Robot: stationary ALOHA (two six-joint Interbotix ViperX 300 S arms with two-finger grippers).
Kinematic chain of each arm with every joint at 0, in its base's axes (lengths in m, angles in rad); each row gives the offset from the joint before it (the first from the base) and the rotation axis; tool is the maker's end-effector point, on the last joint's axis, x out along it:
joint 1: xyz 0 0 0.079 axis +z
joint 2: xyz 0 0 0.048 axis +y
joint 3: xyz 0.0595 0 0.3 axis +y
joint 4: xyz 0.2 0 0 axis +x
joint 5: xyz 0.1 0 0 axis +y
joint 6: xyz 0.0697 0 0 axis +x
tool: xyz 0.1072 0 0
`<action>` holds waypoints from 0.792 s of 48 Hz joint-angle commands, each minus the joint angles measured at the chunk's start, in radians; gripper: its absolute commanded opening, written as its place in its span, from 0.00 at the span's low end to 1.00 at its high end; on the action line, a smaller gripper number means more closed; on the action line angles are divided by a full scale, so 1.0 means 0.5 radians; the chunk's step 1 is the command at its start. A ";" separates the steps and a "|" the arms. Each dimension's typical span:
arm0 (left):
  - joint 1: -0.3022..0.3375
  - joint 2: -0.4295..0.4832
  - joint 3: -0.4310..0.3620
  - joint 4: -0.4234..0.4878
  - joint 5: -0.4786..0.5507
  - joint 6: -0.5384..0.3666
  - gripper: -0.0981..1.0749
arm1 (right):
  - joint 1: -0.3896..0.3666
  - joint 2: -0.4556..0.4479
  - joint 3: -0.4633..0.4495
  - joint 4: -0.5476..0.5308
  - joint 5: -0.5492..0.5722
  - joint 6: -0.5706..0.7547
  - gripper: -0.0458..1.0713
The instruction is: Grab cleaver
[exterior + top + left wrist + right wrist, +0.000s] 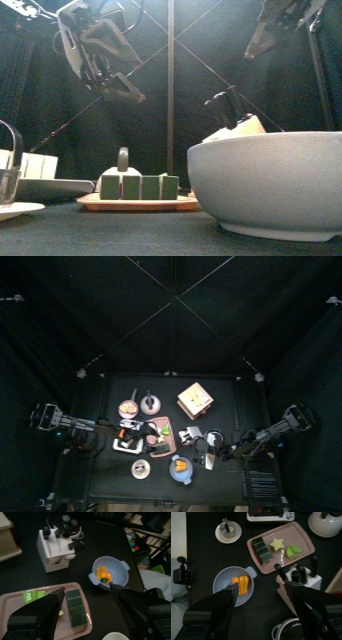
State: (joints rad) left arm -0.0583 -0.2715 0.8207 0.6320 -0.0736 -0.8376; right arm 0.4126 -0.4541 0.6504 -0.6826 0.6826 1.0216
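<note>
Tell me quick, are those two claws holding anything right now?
Left gripper: open, holding nothing, above the pink tray.
Right gripper: open, holding nothing, near the knife block.

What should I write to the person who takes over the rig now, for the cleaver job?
Left gripper: open, empty, hanging over the tray.
Right gripper: open, empty, above the table between the bowl and the knife block.
Cleaver: I cannot pick it out for sure. Black handles stand in the knife block, which is beside the tray and the bowl.
Done: nothing is grasped yet.
Left: find the cleaver, bring one gripper down on its handle, and close.
</note>
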 commanded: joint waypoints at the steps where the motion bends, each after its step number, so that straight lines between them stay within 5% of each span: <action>1: 0.006 0.040 -0.144 -0.003 0.150 0.003 0.96 | -0.107 -0.245 0.135 -0.083 -0.135 0.138 0.95; 13: 0.077 0.218 -0.362 0.034 0.141 0.006 0.96 | -0.344 -0.577 0.549 -0.295 -0.466 0.362 0.95; 26: 0.175 0.408 -0.555 0.071 0.123 0.006 0.96 | -0.657 -0.583 0.742 -0.307 -0.555 0.405 0.95; 38: 0.218 0.574 -0.792 -0.006 0.181 0.000 0.93 | -0.712 -0.574 0.853 -0.261 -0.607 0.411 0.95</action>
State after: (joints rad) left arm 0.0445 0.0077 0.4863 0.6412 0.0061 -0.8376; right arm 0.0598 -0.7455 1.0723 -0.8222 0.3912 1.2257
